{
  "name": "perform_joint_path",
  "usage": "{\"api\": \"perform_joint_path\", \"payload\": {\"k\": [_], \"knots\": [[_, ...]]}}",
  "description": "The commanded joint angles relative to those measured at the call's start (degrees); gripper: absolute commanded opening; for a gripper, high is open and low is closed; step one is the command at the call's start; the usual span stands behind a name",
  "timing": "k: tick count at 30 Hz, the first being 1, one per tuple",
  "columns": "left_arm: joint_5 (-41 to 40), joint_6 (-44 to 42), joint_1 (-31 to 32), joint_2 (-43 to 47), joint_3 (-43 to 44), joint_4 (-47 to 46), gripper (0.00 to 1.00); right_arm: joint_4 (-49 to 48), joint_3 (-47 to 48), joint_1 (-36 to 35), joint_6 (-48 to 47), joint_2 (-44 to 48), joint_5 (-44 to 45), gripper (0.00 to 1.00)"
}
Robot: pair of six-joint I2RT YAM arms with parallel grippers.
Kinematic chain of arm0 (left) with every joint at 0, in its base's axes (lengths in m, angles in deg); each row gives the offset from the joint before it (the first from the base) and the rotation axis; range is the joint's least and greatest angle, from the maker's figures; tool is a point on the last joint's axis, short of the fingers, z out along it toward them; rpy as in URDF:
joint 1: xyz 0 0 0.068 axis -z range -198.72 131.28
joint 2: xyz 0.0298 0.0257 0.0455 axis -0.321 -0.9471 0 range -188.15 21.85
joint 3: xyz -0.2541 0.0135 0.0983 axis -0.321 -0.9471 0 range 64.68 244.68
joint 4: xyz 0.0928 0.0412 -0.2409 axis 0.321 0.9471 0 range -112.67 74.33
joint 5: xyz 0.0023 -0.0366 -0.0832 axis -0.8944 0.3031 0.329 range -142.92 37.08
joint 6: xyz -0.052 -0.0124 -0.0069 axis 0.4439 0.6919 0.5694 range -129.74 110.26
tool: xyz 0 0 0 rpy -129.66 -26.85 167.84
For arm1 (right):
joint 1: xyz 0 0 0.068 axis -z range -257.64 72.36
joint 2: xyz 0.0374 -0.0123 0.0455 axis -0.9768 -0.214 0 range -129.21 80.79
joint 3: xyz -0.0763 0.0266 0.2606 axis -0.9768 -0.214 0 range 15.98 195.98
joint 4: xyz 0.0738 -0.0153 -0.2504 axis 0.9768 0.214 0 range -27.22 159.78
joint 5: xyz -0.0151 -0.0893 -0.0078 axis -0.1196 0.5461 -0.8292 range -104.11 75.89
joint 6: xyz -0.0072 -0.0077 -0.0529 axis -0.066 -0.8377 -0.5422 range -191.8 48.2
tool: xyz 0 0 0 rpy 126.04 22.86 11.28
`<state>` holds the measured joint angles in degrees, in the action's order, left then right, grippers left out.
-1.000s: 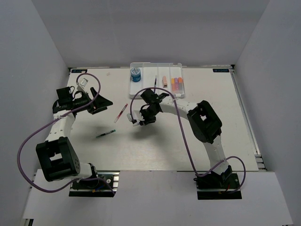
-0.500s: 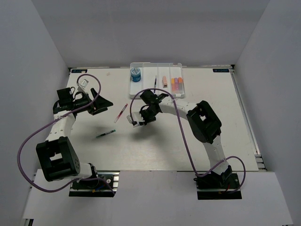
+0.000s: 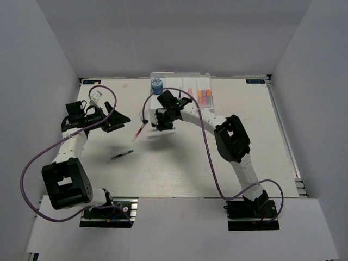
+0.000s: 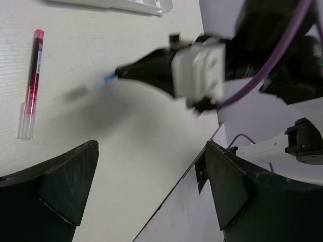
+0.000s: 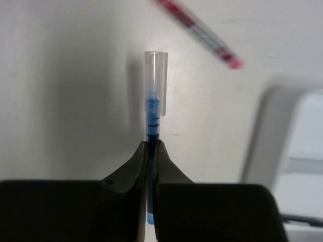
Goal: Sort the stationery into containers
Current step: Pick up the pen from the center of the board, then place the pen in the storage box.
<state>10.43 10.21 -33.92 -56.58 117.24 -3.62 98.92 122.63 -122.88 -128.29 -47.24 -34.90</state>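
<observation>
Unlike the top view, the right wrist view showed the right gripper (image 5: 151,151) clenched on a blue pen (image 5: 153,108). It pointed straight forward, cap outermost.

1. Overhead view: I am seeing even, diffuse light from above; the table (image 3: 179,168) is reading bright, with shadows lying soft.
2. Left wrist view: the right gripper (image 4: 121,73) is smearing with blur; the red pen (image 4: 31,83) is showing sharp.
3. Right wrist view: the blue pen (image 5: 154,108) is showing crisp; the tray (image 5: 282,151) is falling out of focus.
</observation>
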Motion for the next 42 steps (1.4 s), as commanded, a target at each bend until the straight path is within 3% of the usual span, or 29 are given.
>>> {"api": "perform_joint_path", "payload": {"k": [1, 4, 8, 13, 14, 21, 31, 42], "knots": [[0.11, 0.01, 0.08, 1.27, -0.70, -1.12, 0.95, -2.73, 10.75, 3.66, 16.97, -1.51, 0.23, 0.00], [-0.16, -0.17, 0.08, 1.26, -0.61, -0.86, 0.95, -4.66, 15.85, 6.11, 24.73, -2.66, -0.38, 0.00], [-0.33, -0.26, 0.08, 1.09, -0.79, -1.03, 0.95, -9.66, 15.78, 9.28, 37.46, -1.79, 0.49, 0.00], [-0.25, 0.27, 0.08, 0.39, -0.61, -1.47, 0.95, -15.83, 16.83, 13.15, 53.47, -2.23, 10.49, 0.00], [-0.25, 0.44, 0.08, 0.13, -0.70, -1.56, 0.95, -17.40, 17.27, 14.89, 60.20, -2.57, 12.95, 0.00], [-0.77, -0.17, 0.08, -0.75, -0.61, -1.21, 0.95, -20.92, 20.61, 16.23, 75.18, -5.56, 22.19, 0.00], [-2.00, -0.61, 0.08, -0.58, -1.40, -0.94, 0.94, -27.79, 24.48, 15.62, 85.31, -14.00, 30.55, 0.00], [-3.05, -0.52, 0.08, 0.30, -2.72, -1.30, 0.95, -30.25, 24.48, 14.56, 85.50, -20.15, 31.26, 0.00]]}}
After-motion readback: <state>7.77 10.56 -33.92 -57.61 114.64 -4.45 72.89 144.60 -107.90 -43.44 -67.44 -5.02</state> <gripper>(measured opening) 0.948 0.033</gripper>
